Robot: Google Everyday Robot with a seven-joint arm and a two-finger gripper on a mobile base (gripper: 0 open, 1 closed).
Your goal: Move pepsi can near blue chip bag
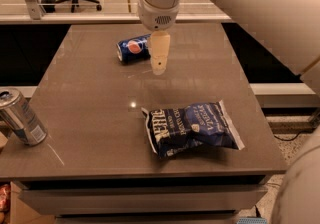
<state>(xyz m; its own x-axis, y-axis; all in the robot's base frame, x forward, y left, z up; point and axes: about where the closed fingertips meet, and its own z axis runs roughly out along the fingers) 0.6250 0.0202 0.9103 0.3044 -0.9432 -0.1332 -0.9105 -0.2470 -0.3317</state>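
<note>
A pepsi can (133, 49) lies on its side towards the far edge of the counter (90, 118). The gripper (159, 68) points down just right of it; whether it is open or closed cannot be told. The blue chip bag (192, 128) lies nearer, apart from the can.

Jaws right of pepsi can (132, 49) (chip bag (192, 128) nearer).

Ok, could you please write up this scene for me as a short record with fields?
pepsi can: on its side, far part of table
blue chip bag: flat, near right part, apart from the pepsi can
gripper: pointing down, just right of the pepsi can
silver can: upright, at the left edge
task: not yet done
</note>
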